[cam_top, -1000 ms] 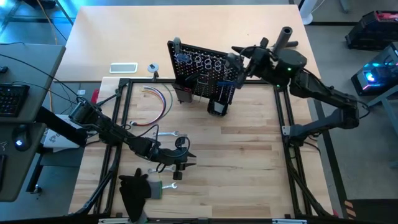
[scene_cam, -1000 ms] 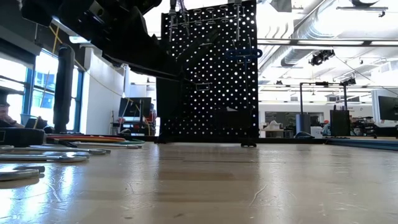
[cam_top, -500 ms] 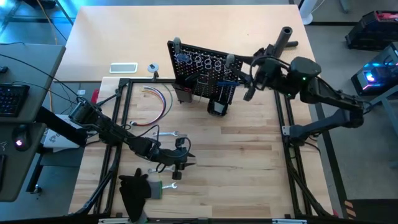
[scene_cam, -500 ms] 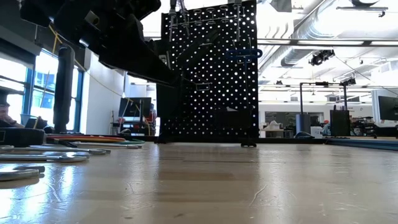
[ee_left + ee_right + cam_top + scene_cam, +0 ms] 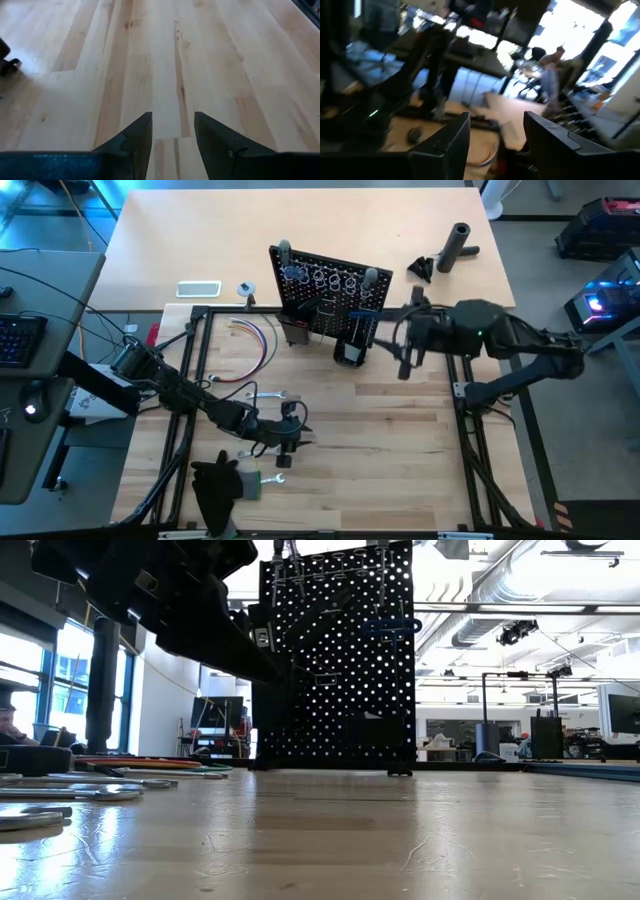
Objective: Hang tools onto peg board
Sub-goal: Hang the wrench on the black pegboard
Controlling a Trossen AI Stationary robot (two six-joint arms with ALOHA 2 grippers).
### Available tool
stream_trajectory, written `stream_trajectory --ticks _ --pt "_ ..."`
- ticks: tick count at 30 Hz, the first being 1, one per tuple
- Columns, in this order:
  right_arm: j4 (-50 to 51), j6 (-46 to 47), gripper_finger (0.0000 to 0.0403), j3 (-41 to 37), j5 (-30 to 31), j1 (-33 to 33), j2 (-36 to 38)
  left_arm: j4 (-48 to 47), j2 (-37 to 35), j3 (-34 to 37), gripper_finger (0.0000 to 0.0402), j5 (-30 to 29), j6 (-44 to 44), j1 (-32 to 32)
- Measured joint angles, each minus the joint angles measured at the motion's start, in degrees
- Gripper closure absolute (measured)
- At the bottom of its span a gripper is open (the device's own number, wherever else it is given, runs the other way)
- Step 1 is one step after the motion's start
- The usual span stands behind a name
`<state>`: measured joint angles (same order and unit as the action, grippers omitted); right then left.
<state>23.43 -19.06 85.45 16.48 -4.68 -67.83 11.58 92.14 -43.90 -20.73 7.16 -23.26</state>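
Apparently between hangs: right gripper [image 5: 402, 350] open, empty, beside peg board [image 5: 325, 295]; left gripper [image 5: 172, 131] open, empty, among wrenches [image 5: 268, 395] near table's left edge; next needs grasp.

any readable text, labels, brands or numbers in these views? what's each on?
No text reads in any view.
A small white tag on the arm in front of the peg board, low view: marks too small to read.
White flat item behind the frame, high view: nothing legible on it.
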Motion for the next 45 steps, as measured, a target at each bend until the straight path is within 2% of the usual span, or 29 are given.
stream_trajectory --ticks 9,19,23,29,33,38,45 --pt "13.8 7.7 0.0222 0.0 -0.2 -5.6 0.0 -1.4 -0.3 0.0 0.0261 -1.0 -0.3 0.0" --pt "31.5 21.1 0.0222 0.0 -0.3 -11.7 -0.8 -10.8 -3.8 0.0 0.0261 -4.3 0.3 0.0" --pt "32.4 23.7 0.0222 -2.6 -0.2 -13.9 -1.4 -16.8 -7.2 0.0 0.0261 -5.8 1.6 0.0" --pt "30.3 26.7 0.0222 -11.0 -0.4 -15.5 -1.5 -30.6 -13.7 0.0 0.0261 -7.8 7.5 0.0" --pt "25.2 29.3 0.0222 -18.2 -0.6 -15.5 -1.5 -41.4 -16.9 0.0 0.0261 -9.2 12.2 0.0" --pt "11.9 29.3 0.0222 -28.6 -3.9 -15.6 -1.5 -50.5 -18.3 0.0 0.0261 -12.1 16.2 0.4" --pt "-10.3 29.6 0.0222 -43.3 -7.5 -15.6 -1.5 -51.8 -18.3 3.0 0.0261 -7.1 16.5 6.1"
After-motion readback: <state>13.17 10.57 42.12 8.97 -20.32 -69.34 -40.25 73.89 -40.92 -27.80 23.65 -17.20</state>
